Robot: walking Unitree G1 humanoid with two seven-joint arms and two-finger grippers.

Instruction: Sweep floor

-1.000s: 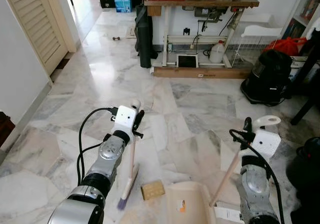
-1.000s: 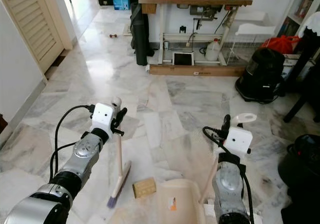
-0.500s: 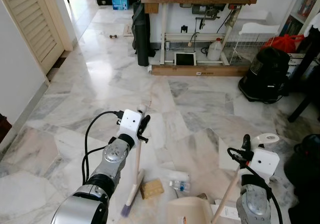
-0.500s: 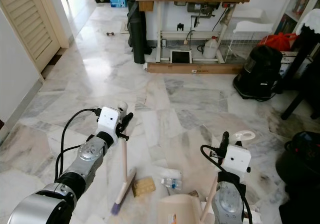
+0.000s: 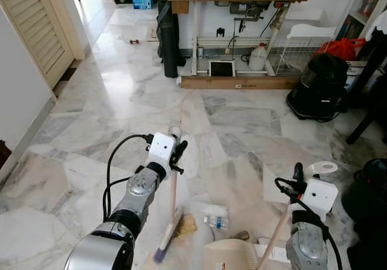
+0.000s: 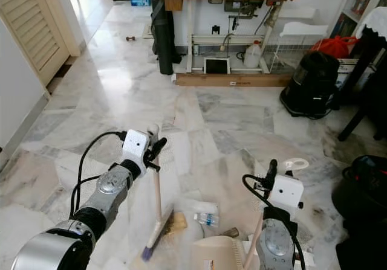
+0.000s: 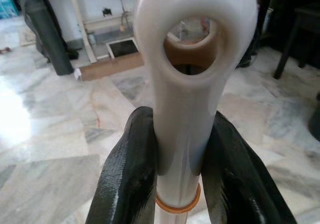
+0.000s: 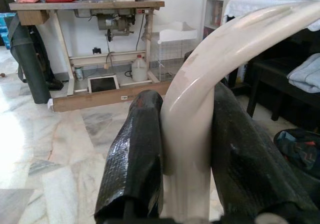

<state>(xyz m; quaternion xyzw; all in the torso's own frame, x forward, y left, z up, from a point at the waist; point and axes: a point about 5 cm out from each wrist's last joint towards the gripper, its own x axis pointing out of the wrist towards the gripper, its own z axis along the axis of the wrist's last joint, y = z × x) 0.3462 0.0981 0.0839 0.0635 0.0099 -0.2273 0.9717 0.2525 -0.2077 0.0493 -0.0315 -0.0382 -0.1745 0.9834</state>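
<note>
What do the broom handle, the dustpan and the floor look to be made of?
Broom handle: glossy cream plastic at its looped top, by the moulded eye and highlights; pale and wood-like lower down, not certain. Dustpan: matte beige, probably plastic. Floor: polished grey-veined marble slabs, or a lookalike, with window glare reflected.

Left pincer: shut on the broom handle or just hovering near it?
Shut on it. In the left wrist view both black fingers press against the white broom handle, one on each side, no gap showing.
</note>
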